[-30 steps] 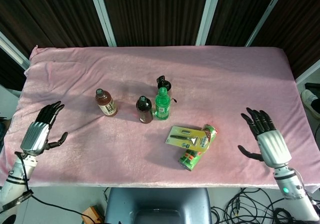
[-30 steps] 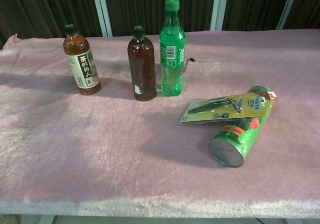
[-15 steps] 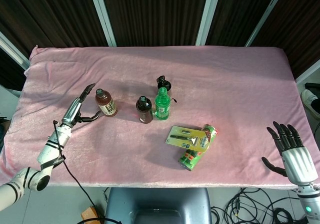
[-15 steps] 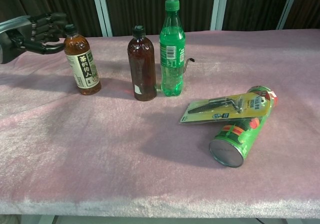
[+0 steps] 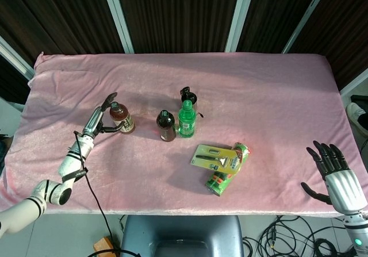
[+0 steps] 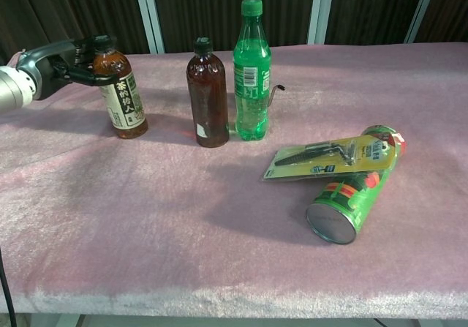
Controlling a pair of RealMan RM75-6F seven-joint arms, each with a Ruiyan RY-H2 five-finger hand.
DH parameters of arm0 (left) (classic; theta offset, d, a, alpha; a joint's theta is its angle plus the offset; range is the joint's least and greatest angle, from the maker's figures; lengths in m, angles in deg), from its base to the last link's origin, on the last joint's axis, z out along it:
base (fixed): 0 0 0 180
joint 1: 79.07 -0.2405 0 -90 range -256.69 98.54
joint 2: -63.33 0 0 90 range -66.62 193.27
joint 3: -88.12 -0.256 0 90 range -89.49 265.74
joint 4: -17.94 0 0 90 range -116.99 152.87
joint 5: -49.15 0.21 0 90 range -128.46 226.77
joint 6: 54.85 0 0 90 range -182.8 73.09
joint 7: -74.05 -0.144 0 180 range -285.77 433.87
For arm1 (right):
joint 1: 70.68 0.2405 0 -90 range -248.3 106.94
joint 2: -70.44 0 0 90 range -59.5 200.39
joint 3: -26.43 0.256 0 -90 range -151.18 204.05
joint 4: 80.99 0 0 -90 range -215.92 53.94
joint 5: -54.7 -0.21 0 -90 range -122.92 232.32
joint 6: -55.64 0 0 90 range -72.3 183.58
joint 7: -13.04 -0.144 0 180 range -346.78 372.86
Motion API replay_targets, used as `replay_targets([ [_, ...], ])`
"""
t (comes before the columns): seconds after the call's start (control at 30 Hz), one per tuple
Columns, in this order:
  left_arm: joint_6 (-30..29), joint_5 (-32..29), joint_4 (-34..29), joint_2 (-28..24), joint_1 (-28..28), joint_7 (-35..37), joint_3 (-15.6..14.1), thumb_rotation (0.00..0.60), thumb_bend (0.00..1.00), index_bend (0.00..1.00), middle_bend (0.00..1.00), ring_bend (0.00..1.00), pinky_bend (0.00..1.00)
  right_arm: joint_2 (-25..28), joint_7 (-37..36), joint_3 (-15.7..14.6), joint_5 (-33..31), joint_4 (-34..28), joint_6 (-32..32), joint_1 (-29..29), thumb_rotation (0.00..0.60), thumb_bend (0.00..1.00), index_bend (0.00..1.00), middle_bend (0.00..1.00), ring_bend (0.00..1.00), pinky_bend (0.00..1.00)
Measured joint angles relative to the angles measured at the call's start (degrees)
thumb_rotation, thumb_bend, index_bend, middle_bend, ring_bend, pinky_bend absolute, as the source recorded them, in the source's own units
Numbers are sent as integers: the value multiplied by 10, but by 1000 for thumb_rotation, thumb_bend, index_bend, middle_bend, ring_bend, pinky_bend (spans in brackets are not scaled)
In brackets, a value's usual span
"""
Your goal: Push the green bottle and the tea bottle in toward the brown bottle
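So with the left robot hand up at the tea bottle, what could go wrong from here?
1. The left robot hand meets the tea bottle near its shoulder; a push that high could tip it.
2. The green bottle already stands close to the brown bottle; a hard shove could topple both.

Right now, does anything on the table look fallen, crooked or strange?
Yes. The green can lies on its side near the front edge, and a packaged razor rests tilted across it. The tea bottle, brown bottle and green bottle all stand upright; nothing looks spilled.
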Motion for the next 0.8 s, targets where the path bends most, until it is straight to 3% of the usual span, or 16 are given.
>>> replay_targets([
  [0.07,8,-6,22,14,6,3,2,600,312,296,304,174,266,4,-6,-1,5,-2,1,-1,600,349,0,0,0,0],
  [0.3,16,-14,52,41,19,4,4,600,363,497,508,315,390,8,-7,-3,11,-5,12,-2,600,349,0,0,0,0],
  [0.53,-21,-7,22,32,5,0,0,600,406,556,576,377,450,8,-5,-1,14,-6,17,-4,600,349,0,0,0,0],
  [0.8,-94,13,-71,8,-32,-25,-14,600,407,541,568,376,449,6,6,-1,19,-10,27,-3,600,348,0,0,0,0],
])
